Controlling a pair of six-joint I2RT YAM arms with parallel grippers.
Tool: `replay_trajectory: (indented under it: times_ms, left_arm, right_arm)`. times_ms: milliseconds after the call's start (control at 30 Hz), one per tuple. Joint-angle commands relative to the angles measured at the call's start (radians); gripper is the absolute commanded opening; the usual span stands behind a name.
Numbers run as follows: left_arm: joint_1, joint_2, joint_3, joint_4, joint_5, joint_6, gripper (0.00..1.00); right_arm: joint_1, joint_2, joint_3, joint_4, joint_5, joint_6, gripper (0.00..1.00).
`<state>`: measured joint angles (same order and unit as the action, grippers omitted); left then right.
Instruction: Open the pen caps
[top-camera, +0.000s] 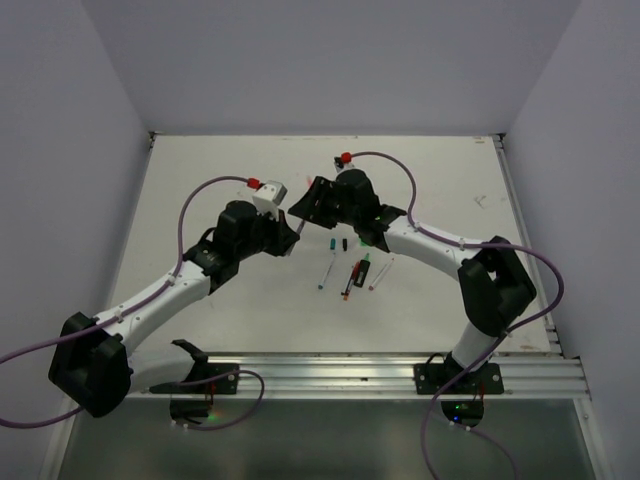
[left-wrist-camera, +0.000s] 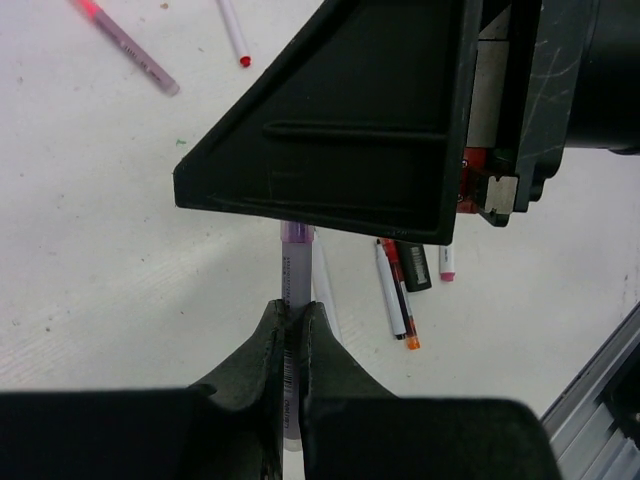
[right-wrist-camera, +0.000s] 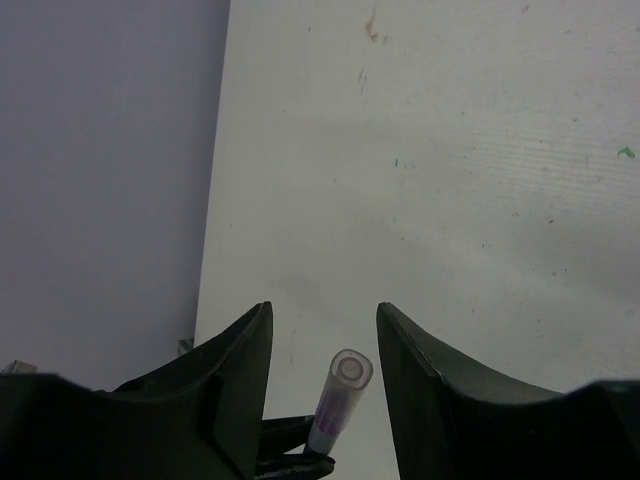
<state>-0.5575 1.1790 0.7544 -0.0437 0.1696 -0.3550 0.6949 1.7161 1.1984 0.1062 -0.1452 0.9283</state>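
My left gripper is shut on a thin whitish pen and holds it above the table, its cap end pointing at the right gripper. The pen's magenta-tinted cap sits between the spread fingers of my right gripper, which is open and touches neither side. In the left wrist view one right finger hides the cap's tip. In the top view the left gripper and the right gripper meet at mid-table.
Several pens lie loose on the white table just right of the grippers: a teal one, a red one, a green-and-black highlighter and a whitish one. More pens show in the left wrist view.
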Motion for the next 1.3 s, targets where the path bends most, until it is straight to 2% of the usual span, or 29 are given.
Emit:
replay_trajectory:
  times_ms: [0,500,700,900,933,1000,1033,1100,1133,1200,1267]
  left_arm:
    - [-0.004,-0.022,-0.004,0.073,0.008,0.022,0.0]
    - [-0.004,-0.035,-0.013,0.056,0.015,0.028,0.0]
    - [-0.004,-0.045,-0.027,0.05,0.018,0.025,0.0]
    - [-0.004,-0.058,-0.053,0.048,0.033,0.018,0.0]
    - [-0.004,-0.064,-0.056,0.048,0.034,0.016,0.0]
    - [-0.004,-0.065,-0.063,0.048,0.042,0.013,0.13]
    - [-0.004,-0.067,-0.066,0.047,0.045,0.013,0.3]
    - [-0.004,-0.067,-0.066,0.045,0.038,0.011,0.43]
    - [-0.004,-0.065,-0.066,0.045,0.034,0.011,0.55]
    - [-0.002,-0.059,-0.066,0.045,0.031,0.016,0.62]
    - [-0.002,-0.045,-0.056,0.045,0.033,0.022,0.63]
  right_arm:
    - [0.011,0.014,0.009,0.044,-0.014,0.017,0.49]
    - [0.014,-0.006,0.0,0.046,0.024,0.009,0.37]
    - [0.014,-0.018,-0.011,0.055,0.045,0.004,0.25]
    - [0.014,-0.027,-0.016,0.059,0.052,-0.006,0.0]
    - [0.014,-0.029,-0.016,0.059,0.052,-0.009,0.0]
    - [0.014,-0.032,-0.014,0.059,0.047,-0.016,0.0]
    - [0.014,-0.032,-0.014,0.059,0.041,-0.016,0.0]
    - [0.014,-0.033,-0.014,0.059,0.033,-0.019,0.0]
    - [0.014,-0.035,-0.014,0.061,0.026,-0.017,0.0]
    - [0.014,-0.035,-0.014,0.062,0.016,-0.022,0.0]
    - [0.015,-0.035,-0.013,0.062,0.007,-0.026,0.0]
